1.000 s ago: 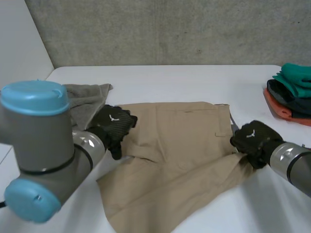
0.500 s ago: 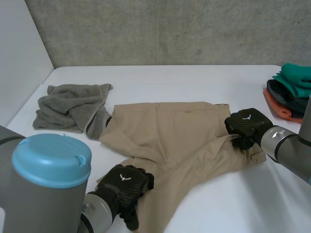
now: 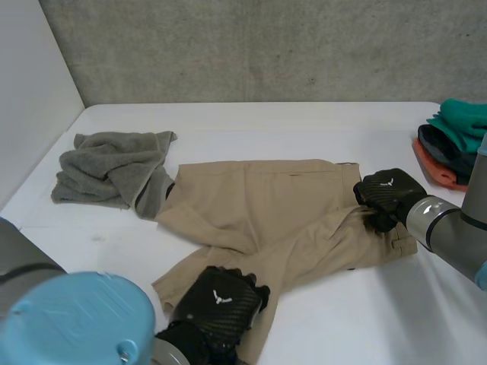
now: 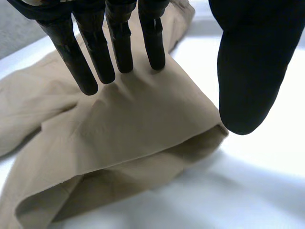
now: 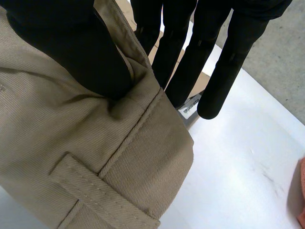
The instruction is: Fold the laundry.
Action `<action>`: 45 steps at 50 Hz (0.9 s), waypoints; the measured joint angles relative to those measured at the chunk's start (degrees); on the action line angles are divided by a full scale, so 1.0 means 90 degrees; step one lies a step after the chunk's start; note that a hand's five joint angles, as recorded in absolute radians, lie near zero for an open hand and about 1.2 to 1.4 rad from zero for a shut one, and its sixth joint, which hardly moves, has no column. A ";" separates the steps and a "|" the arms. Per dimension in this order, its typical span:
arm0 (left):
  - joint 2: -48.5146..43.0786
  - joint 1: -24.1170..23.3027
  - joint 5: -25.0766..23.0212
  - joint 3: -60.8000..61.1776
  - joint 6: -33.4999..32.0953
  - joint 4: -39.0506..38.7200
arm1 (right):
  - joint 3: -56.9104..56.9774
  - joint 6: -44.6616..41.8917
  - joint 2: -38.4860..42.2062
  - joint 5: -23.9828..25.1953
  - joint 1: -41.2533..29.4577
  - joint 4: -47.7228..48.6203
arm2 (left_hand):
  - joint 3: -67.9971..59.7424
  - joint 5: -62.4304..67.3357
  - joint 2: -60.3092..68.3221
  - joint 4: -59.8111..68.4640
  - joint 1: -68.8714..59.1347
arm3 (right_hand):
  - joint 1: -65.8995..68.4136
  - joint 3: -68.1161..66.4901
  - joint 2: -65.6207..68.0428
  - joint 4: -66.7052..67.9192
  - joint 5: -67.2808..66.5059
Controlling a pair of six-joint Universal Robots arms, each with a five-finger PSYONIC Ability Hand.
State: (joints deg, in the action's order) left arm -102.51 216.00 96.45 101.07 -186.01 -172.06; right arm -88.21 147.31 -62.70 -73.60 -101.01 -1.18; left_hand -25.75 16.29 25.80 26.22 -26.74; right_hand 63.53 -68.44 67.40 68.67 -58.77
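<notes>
Tan shorts (image 3: 281,213) lie crumpled in the middle of the white table (image 3: 304,125), waistband toward my right arm and one leg running to the near edge. My left hand (image 3: 217,300) hovers over that leg's hem; in the left wrist view its fingers (image 4: 119,43) are straight with tips at the cloth (image 4: 133,129), the thumb held apart beside the hem opening. My right hand (image 3: 388,194) is at the waistband's corner. In its wrist view the thumb (image 5: 71,43) presses the waistband (image 5: 71,124) against the fingers (image 5: 228,57) behind it.
A crumpled grey towel (image 3: 114,171) lies at the table's left, touching the shorts' edge. A stack of folded clothes (image 3: 456,144), green on dark on orange, sits at the right edge. A concrete wall stands behind the table.
My left hand has moved from the shorts' edge by the towel to the near leg's hem. My right hand has shifted slightly back with the waistband.
</notes>
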 measured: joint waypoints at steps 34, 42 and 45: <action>-0.0412 0.1005 0.0701 -0.0046 -0.1728 -0.2625 | 0.0056 -0.0087 -0.0064 -0.0004 0.0011 -0.0021 | -0.4700 0.4459 0.4737 0.4707 -0.4453 | 0.0000 0.0000 0.0000 0.0000 0.0001; -0.0345 0.1945 0.0066 -0.0536 -0.1545 -0.2982 | 0.0432 -0.0097 -0.0045 -0.0022 -0.0070 -0.0025 | -0.4704 0.4459 0.4749 0.4709 -0.4453 | 0.0000 -0.0001 0.0000 0.0000 0.0000; -0.0642 0.2119 -0.0310 -0.0797 -0.1424 -0.2892 | 0.0639 -0.0081 0.0060 -0.0063 -0.0170 -0.0017 | -0.4705 0.4459 0.4749 0.4708 -0.4453 | 0.0000 0.0000 0.0000 0.0000 0.0000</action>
State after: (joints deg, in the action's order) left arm -108.29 235.07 93.65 93.90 -198.82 -198.09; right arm -82.45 146.58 -62.16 -74.16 -102.53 -1.33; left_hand -68.10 56.42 68.54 68.59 -66.81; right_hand 63.53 -68.44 67.40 68.67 -58.77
